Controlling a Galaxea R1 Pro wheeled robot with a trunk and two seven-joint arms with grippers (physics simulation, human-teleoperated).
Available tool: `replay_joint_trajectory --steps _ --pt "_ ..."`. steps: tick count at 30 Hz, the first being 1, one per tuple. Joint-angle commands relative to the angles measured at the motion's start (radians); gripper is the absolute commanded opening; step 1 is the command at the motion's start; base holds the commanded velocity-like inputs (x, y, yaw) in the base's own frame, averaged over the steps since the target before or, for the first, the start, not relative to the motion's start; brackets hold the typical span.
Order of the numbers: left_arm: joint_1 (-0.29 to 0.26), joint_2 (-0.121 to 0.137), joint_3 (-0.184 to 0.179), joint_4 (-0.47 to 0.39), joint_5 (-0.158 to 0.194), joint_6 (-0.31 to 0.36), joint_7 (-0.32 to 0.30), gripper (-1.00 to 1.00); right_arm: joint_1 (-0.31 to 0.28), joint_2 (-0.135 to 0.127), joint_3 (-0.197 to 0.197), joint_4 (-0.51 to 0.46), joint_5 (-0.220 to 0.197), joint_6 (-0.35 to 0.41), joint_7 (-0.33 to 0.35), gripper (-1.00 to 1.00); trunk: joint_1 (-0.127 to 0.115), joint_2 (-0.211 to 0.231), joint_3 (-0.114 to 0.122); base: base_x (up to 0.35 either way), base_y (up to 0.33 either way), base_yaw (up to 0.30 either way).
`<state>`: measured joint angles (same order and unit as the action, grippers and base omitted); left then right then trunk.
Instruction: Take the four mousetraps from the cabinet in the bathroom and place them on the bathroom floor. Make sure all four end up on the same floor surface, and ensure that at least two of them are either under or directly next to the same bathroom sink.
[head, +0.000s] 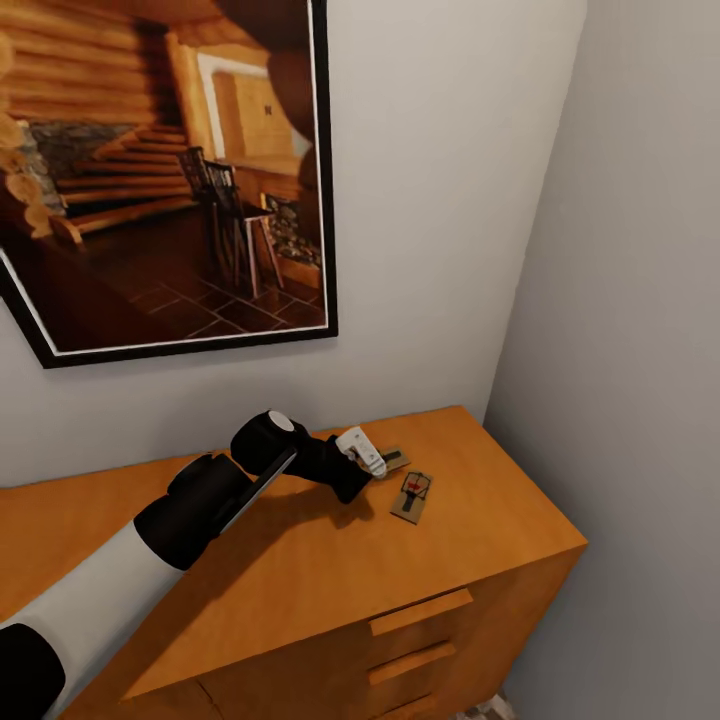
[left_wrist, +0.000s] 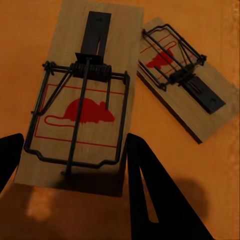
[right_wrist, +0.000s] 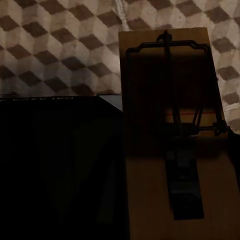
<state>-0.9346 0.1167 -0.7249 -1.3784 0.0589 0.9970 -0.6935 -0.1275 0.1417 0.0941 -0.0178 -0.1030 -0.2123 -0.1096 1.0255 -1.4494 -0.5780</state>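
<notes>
Two mousetraps lie on the orange-brown cabinet (head: 300, 560), near its right end. My left gripper (head: 374, 462) is down on the nearer mousetrap (head: 394, 459). In the left wrist view, the left gripper (left_wrist: 74, 140) has its dark fingers (left_wrist: 150, 190) against both long edges of that mousetrap (left_wrist: 82, 100). Whether the trap is off the wood I cannot tell. The second mousetrap (head: 411, 496) (left_wrist: 182, 80) rests free beside it. In the right wrist view, my right gripper (right_wrist: 172, 117) holds another mousetrap (right_wrist: 172, 150) above the cube-patterned bathroom floor (right_wrist: 55, 45).
A large black-framed picture (head: 160, 180) hangs on the wall behind the cabinet. A grey side wall (head: 640, 300) stands just past the cabinet's right end. Drawer fronts with slot handles (head: 420, 610) face me below the top.
</notes>
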Motion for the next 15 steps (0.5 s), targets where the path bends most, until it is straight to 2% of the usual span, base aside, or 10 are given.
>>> replay_joint_trajectory --steps 1,15 --pt "-0.001 0.000 -0.002 -0.001 0.002 0.005 0.002 -1.00 -0.001 0.001 0.009 0.001 -0.012 -0.004 -0.001 -1.00 -0.001 -0.001 -0.001 -0.281 0.000 0.000" --pt "-0.001 0.002 -0.006 0.005 0.002 0.003 0.002 -1.00 -0.001 0.001 0.009 0.001 -0.012 -0.004 -0.001 -1.00 -0.001 -0.001 -0.001 -0.324 0.000 0.000"
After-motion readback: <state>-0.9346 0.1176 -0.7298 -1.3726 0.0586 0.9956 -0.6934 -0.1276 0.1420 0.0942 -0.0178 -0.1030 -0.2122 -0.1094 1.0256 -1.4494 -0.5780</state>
